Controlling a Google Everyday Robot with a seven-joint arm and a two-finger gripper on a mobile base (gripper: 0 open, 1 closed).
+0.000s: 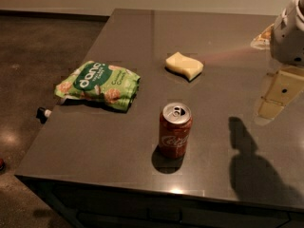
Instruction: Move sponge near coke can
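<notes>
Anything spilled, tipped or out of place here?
Nothing stands out: the coke can stands upright, the sponge lies flat beyond it, the snack bag rests near the table edge, and the gripper hangs at far right.

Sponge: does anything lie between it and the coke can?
Nothing visible. Only bare tabletop separates the pale yellow wavy-edged sponge from the red-brown aluminium coke can. The green snack bag lies off to the side; the gripper is at the right edge.

Glossy tbl [109,141], metal can [175,130], plastic gripper [289,32] top-right

table [109,141]: sponge [185,65] behind coke can [175,130] | snack bag [98,85] left | pincer [288,32] far right
</notes>
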